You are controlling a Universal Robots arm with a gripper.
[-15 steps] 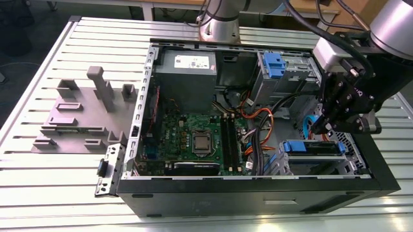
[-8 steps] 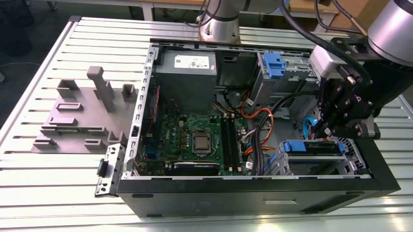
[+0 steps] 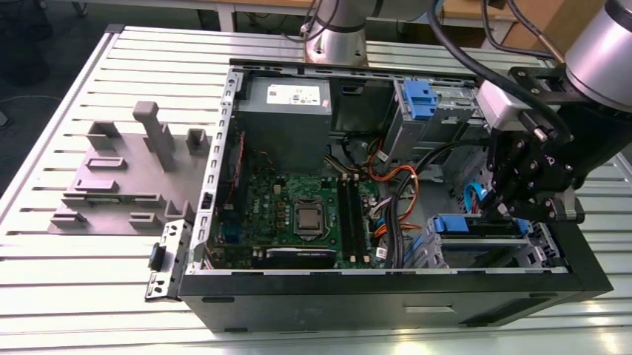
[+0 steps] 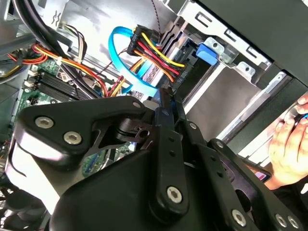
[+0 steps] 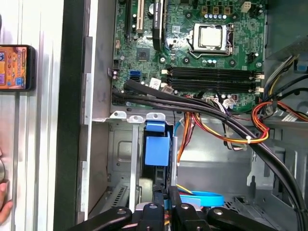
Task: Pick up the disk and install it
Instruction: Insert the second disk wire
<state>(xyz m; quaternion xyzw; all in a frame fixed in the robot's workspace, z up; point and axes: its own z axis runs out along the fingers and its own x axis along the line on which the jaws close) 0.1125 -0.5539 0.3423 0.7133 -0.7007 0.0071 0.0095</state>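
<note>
I'm down in the corner of the open computer case [image 3: 395, 299], which lies on its side on the slatted worktop [image 3: 69, 285] so the bays face up at me. My gripper [image 3: 516, 211] hangs right over the grey drive cage [image 3: 434, 251] on the exterior view's right. The disk [image 5: 157, 150] stands on edge in that cage's slot, blue frame uppermost. That is how the slot takes it, thin side leading between the metal walls. In the first wrist view it runs straight up from my gripper [image 5: 167, 206], so I'm lined up with its end. Whether I'm clamped on it or let go, I cannot tell. The blue data cable [image 4: 120, 53] and the red-and-yellow power leads [image 4: 156, 55] loop just beside, clear of the slot. A person's hand [image 4: 288, 149] rests outside the case.
</note>
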